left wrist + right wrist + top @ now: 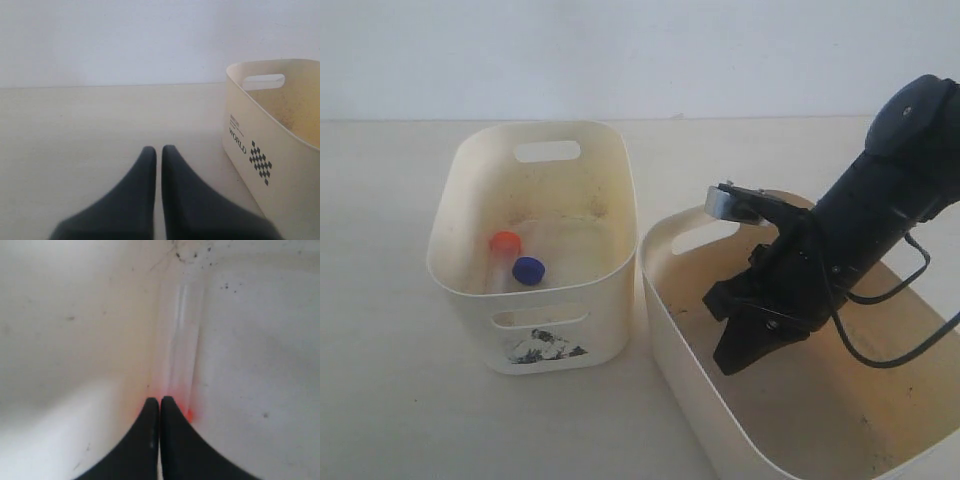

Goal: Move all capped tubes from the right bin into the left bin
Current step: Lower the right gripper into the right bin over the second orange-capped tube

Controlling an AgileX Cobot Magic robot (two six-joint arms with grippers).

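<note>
Right gripper [160,401] pinched closed on nothing, down inside right bin [672,300]. One orange-capped tube [180,340] lies straight ahead of its tips, long axis running away along the wall crease, cap end nearest, possibly touching a finger (blurry). Right arm is nearer. Left gripper [159,150] closed, empty, over table [75,125]. Left bin [620,205] holds two tubes: orange cap [505,243], blue cap [528,270]. Fourth unseen.

The right arm [885,195] is black, with thin looping cables [876,365], a silver bracket [730,203] and tapered gripper [732,362].
</note>
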